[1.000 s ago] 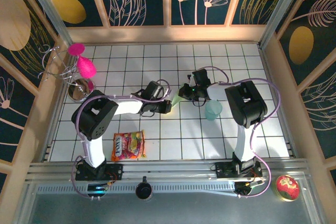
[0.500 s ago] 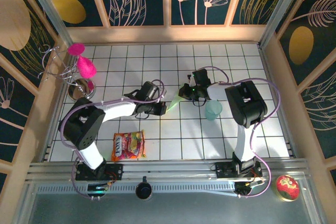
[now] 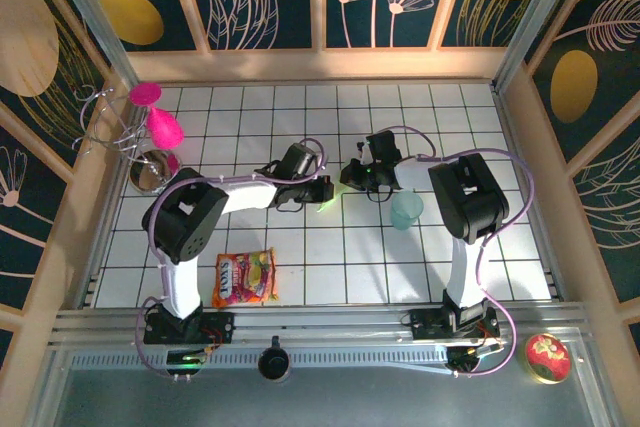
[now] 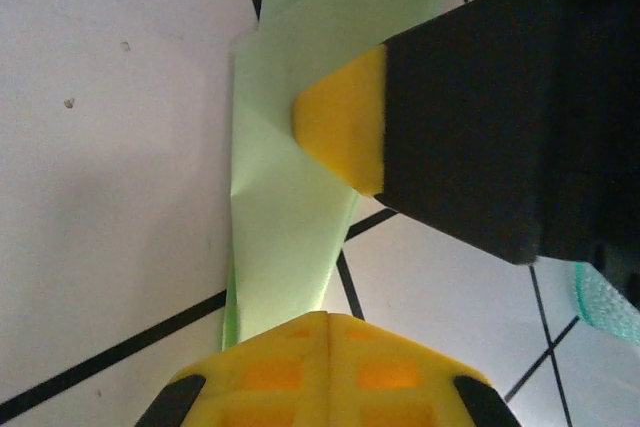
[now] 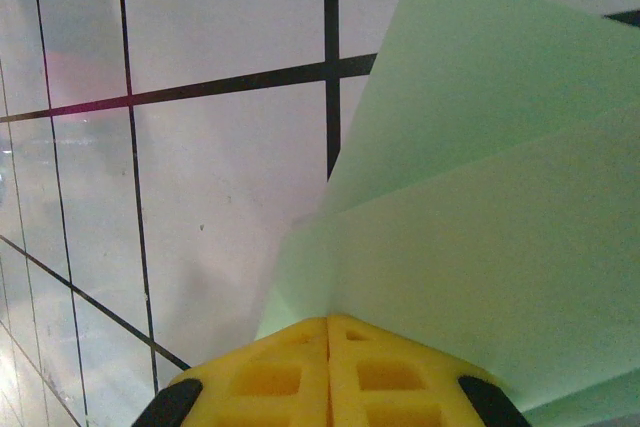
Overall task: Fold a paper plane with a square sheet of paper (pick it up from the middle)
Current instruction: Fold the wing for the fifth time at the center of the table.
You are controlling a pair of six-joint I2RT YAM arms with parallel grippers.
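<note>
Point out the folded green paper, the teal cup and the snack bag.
folded green paper [image 4: 285,212]: left wrist view, on its flat middle panel.
teal cup [image 3: 407,211]: top external view, on the middle of the cup.
snack bag [image 3: 245,278]: top external view, on the middle of its printed front.

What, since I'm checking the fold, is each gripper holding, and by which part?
Only one holds the folded green paper: the left gripper is shut on nothing and presses along the fold, the right gripper pinches the paper's side edge further along.
</note>
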